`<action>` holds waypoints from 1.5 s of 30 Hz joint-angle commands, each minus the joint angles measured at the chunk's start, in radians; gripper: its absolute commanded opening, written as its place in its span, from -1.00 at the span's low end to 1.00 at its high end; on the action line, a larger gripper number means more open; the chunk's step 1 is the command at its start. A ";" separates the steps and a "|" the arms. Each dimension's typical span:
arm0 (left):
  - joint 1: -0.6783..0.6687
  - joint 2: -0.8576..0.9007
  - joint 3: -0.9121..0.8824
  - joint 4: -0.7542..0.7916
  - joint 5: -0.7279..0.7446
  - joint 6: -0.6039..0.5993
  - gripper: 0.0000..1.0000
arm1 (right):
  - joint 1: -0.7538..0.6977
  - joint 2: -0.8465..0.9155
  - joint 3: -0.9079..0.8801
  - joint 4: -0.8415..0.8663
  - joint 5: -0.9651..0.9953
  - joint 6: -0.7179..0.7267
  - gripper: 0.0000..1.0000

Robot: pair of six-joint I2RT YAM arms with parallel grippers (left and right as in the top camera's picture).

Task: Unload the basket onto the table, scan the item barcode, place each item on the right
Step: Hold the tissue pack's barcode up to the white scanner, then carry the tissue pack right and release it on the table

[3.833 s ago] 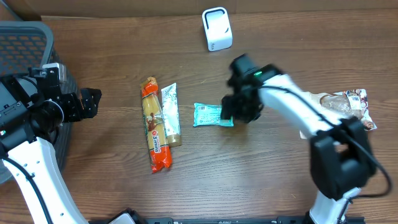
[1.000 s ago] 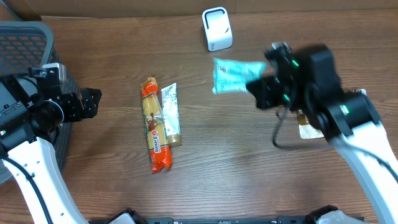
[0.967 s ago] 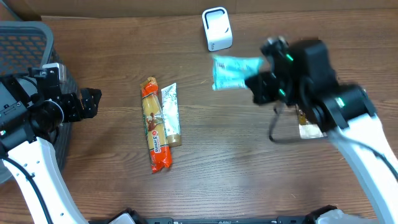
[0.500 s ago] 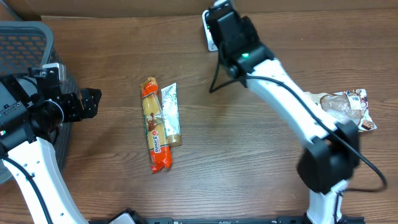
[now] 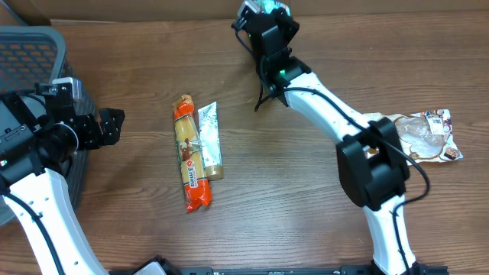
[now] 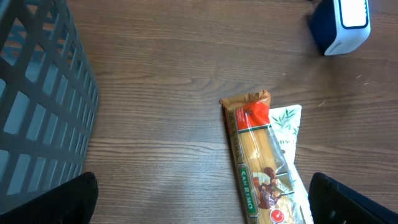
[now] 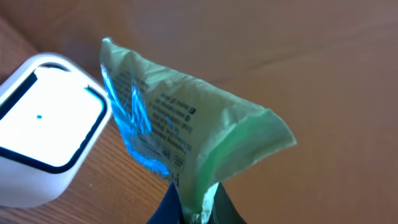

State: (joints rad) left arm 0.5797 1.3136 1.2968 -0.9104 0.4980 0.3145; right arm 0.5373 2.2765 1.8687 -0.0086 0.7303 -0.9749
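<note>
While right jaws pinch green packet [image 7: 193, 137] beside scanner [image 7: 43, 149], print illegible, left jaws open.

the bench [image 5: 275, 221] is mid-brown with a streaky wood grain. the packet [image 7: 186, 137] is pale green, washed bright blue along one edge, with small dark print. the scanner [image 7: 43, 149] is white, with a dark rim around its face and a tiny teal dot. the pasta pack [image 5: 189, 153] is yellow with orange-red ends and a green strip. the sachet [image 5: 209, 130] is white with green leaves. the basket [image 6: 37, 93] is a grey grid. the snack bag [image 5: 424, 134] is white and brown.
</note>
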 commanded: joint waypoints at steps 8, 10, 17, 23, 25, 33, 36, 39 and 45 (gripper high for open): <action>0.002 0.002 -0.001 0.002 0.016 0.015 0.99 | -0.033 0.112 0.022 0.195 -0.030 -0.269 -0.93; 0.003 0.002 -0.001 0.002 0.016 0.015 0.99 | -0.039 0.112 0.022 0.202 -0.030 -0.268 -0.93; 0.002 0.002 -0.001 0.002 0.016 0.015 0.99 | -0.042 0.112 0.022 0.202 -0.030 -0.268 -0.92; 0.002 0.002 -0.001 0.002 0.016 0.015 0.99 | -0.042 0.112 0.022 0.202 -0.030 -0.267 -0.93; 0.002 0.002 -0.001 0.002 0.016 0.015 0.99 | -0.042 0.112 0.022 0.202 -0.030 -0.267 -0.93; 0.002 0.002 -0.001 0.002 0.016 0.015 1.00 | -0.042 0.111 0.022 0.202 -0.021 -0.268 -0.93; 0.002 0.002 -0.001 0.002 0.016 0.015 0.99 | -0.039 0.098 0.022 0.197 -0.014 -0.264 -0.93; 0.002 0.002 -0.001 0.002 0.016 0.015 0.99 | -0.035 0.052 0.022 0.153 -0.014 -0.209 -0.93; 0.002 0.002 -0.001 0.002 0.016 0.015 0.99 | -0.033 -0.180 0.023 -0.241 -0.151 0.059 -0.92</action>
State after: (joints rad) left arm 0.5797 1.3140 1.2968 -0.9100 0.4984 0.3149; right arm 0.4988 2.3112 1.8679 -0.1703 0.6582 -1.1076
